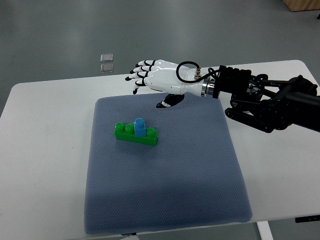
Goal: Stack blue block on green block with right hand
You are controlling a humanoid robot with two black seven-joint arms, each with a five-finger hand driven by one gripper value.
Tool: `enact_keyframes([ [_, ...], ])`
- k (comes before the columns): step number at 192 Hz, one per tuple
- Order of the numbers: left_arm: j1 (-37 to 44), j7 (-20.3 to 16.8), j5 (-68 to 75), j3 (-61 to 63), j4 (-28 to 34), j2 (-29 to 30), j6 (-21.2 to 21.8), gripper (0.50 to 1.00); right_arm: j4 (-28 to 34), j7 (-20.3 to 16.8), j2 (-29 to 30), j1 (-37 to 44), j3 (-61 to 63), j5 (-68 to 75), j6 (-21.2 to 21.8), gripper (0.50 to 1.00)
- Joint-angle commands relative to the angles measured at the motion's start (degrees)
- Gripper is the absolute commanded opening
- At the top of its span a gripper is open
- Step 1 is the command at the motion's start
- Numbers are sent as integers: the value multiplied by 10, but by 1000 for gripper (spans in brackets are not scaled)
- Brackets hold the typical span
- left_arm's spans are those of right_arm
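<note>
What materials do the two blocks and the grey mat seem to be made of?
Blue block and green block: probably moulded plastic, given their smooth, slightly glossy look and rounded studs. Mat: looks like soft fabric or foam, matte, with a fine woven or dimpled texture.

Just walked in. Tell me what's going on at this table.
A humanoid robot is working on stacking blocks. The blue block already sits on top of the green block, on the grey mat. The right hand hovers above the mat's far edge, fingers spread and holding nothing, clear of both blocks. The left arm is not in view. From how things lie, the stacking looks done.
</note>
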Motion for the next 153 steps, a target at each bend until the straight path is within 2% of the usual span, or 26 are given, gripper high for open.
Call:
enact_keyframes([
  [1,0,0,0,0,0,0,0,1000,-2,-5,-12,4,1,104,44,905],
  [31,0,0,0,0,1,0,0,1000,-31,-10,-9,-5,8,331,83,905],
  [87,0,0,0,0,0,0,0,1000,-53,-10,-3,-41,8,663,93,905],
  [106,0,0,0,0,0,0,0,1000,-67,-12,-3,-48,9,760,124,905],
  [126,0,0,0,0,1,0,0,1000,-87,-49,7,-49,25,882,168,905],
  [153,0,1,0,0,0,0,0,1000,-113,-101,8,-73,102,1000,202,905],
])
